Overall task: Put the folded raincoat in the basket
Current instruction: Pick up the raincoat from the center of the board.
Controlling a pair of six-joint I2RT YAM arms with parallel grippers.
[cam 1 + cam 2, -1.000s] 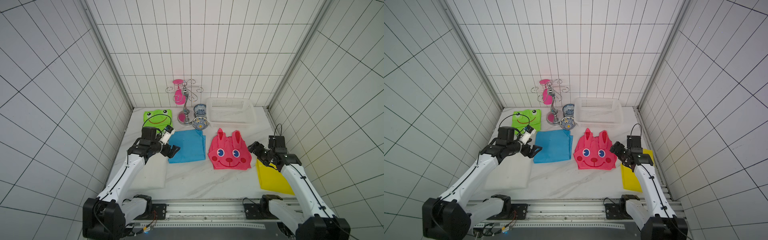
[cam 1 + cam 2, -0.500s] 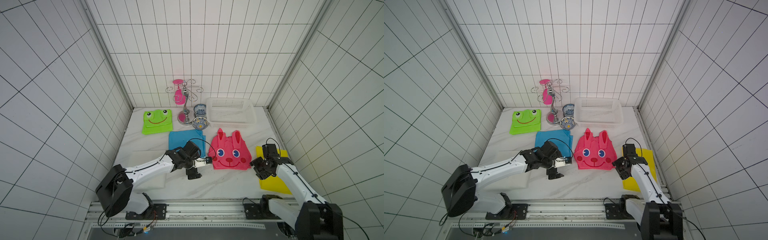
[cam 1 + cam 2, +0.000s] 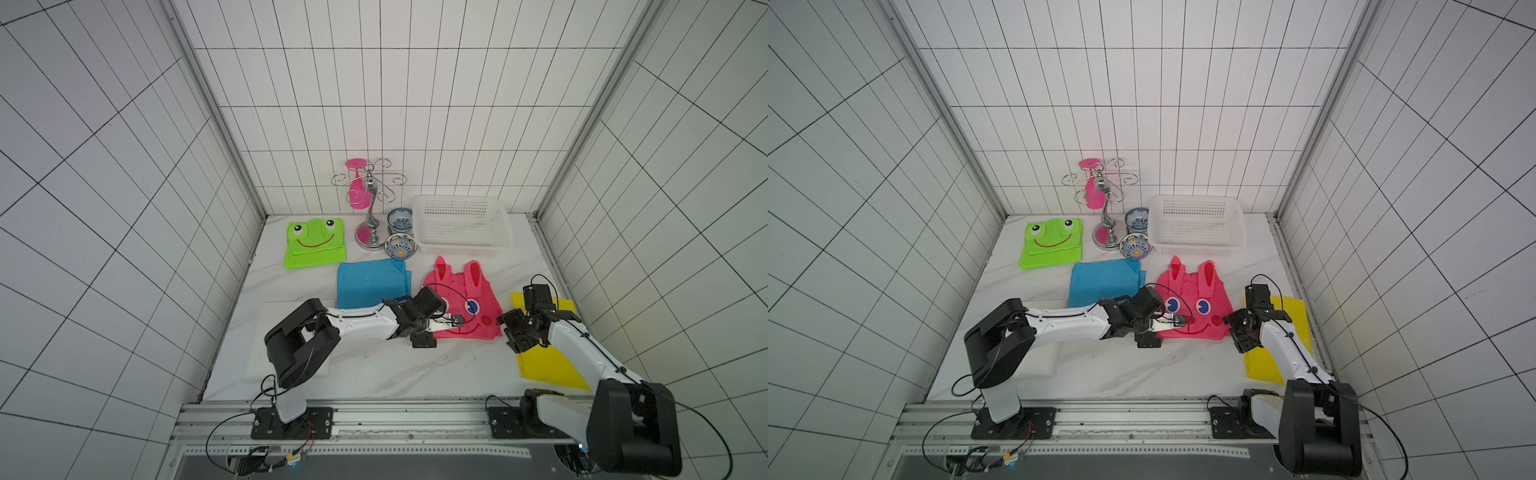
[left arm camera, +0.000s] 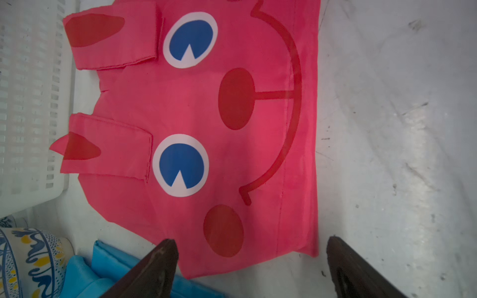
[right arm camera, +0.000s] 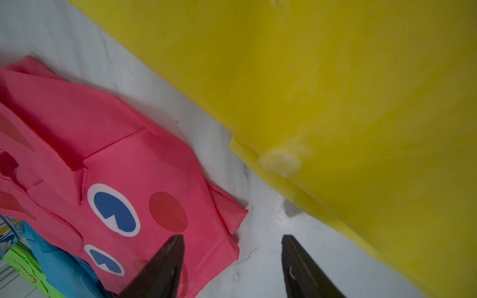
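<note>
Four folded raincoats lie on the marble table: a green raincoat with a frog face, a plain blue raincoat, a plain yellow raincoat and the pink raincoat. There is one basket, and two patterned bowls stand just left of it. There is also one metal stand with a pink item hung on it (what it is I cannot tell), one white sheet at the table's lower left, and two arms.

In both top views the pink raincoat sits right of centre. It is below the white perforated basket and apart from it, between the blue raincoat on its left and the yellow one on its right. It lies flat, face up. It shows a rabbit face with two blue-and-white eyes, a dark red oval nose, two red cheek spots and a curved red smile. Two flap ears with red inners point toward the basket.

The left gripper reaches in from the left to the raincoat's lower left corner. In the left wrist view its fingers stand wide apart with that corner between them, released and grasping nothing. The right gripper is at the lower right corner. In the right wrist view it is also released, with one finger over the pink edge and the other over bare marble.
</note>
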